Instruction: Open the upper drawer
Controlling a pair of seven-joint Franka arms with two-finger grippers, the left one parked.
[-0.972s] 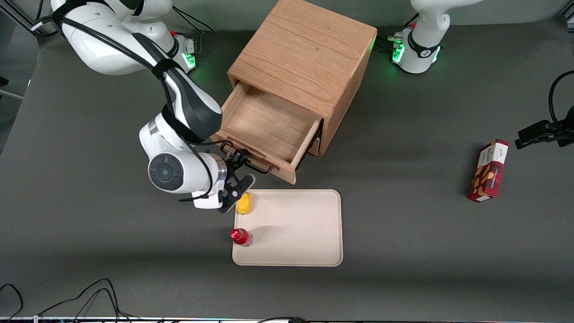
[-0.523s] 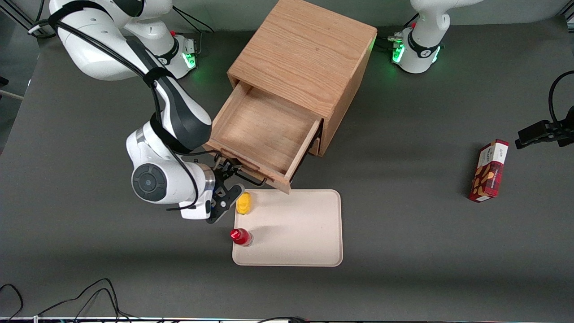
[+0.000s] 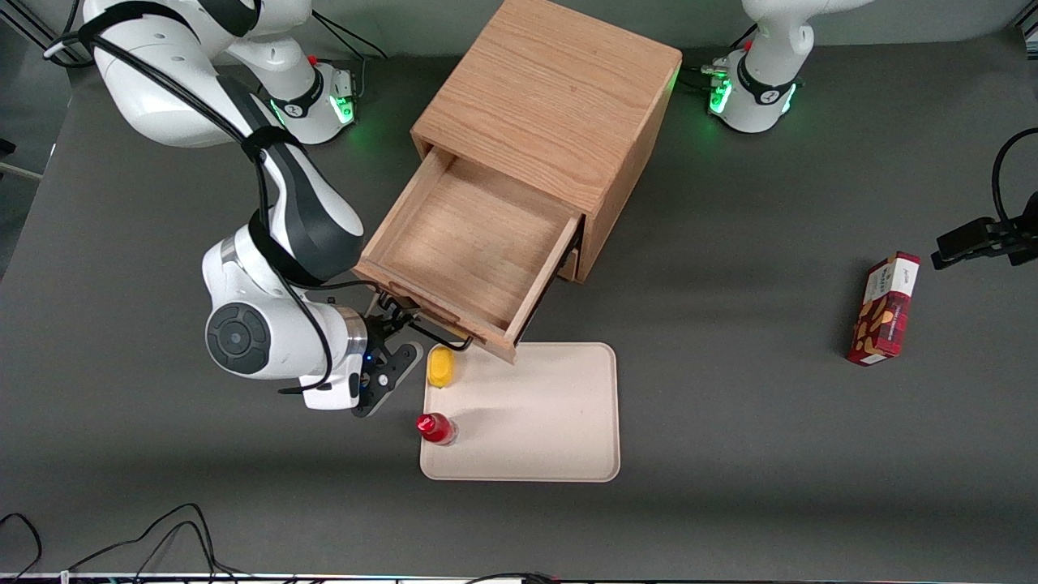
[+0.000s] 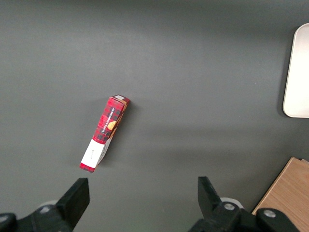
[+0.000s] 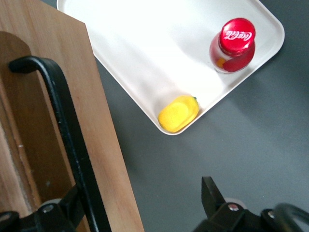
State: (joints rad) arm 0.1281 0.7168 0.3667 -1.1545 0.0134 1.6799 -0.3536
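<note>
Oak upper drawer [image 3: 462,243] pulled out, gripper [image 3: 403,327] at its black handle [image 5: 72,140], jaws open, one tray [image 3: 551,422].

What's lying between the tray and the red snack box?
Nothing: in the front view, only bare dark table separates the tray from the red snack box.

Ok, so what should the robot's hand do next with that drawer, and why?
Probably slide the gripper off the handle and back away. The upper drawer already stands far out of the cabinet, its whole floor showing, and its front corner reaches the tray. The jaws stand open with the handle between them, so nothing needs releasing.
</note>
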